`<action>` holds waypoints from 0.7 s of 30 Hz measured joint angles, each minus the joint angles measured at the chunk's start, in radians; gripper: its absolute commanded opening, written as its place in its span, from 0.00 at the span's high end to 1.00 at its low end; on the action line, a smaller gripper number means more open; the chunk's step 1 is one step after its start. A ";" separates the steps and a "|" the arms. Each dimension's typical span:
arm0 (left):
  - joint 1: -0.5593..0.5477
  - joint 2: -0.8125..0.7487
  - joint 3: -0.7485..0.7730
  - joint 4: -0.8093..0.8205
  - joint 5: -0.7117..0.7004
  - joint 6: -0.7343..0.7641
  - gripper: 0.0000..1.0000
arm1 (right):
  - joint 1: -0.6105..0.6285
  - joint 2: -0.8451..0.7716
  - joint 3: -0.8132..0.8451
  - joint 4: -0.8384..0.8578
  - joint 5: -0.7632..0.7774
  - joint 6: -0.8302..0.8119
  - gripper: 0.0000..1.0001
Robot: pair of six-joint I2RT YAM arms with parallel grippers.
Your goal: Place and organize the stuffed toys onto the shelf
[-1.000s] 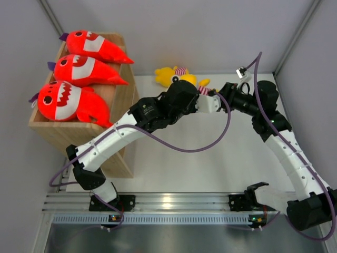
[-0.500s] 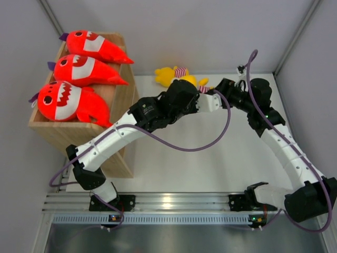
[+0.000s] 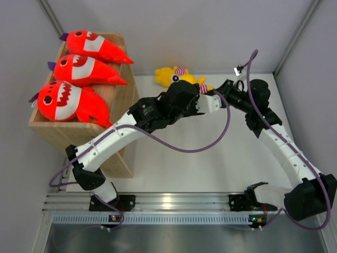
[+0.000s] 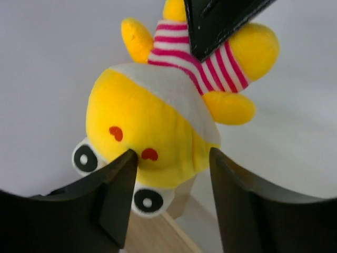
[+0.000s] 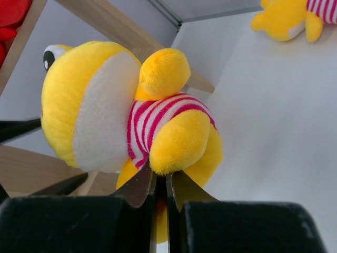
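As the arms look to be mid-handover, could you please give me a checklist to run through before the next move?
1. Right gripper shut on the yellow toy: ok.
2. Left gripper straddling its head: ok.
3. Left gripper closed: not ok, open.
4. Room on the shelf beside the three sharks: cannot tell.
5. Second yellow toy lying apart from the held one: ok.

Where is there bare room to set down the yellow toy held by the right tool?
The shelf tray is crowded: three red sharks cover nearly all of it. The widest bare patch is the table between the left arm, the right arm and the rail. Another yellow toy lies by the far edge.
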 measured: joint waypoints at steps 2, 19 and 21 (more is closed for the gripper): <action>-0.006 -0.008 -0.011 0.005 -0.024 0.024 0.02 | 0.000 0.001 0.000 -0.008 0.021 -0.003 1.00; -0.072 -0.116 0.320 0.005 -0.128 0.076 0.02 | 0.190 0.355 0.317 -0.063 0.223 0.048 1.00; -0.072 -0.154 0.343 0.008 -0.129 0.068 0.02 | 0.224 0.426 0.402 -0.063 0.242 0.057 1.00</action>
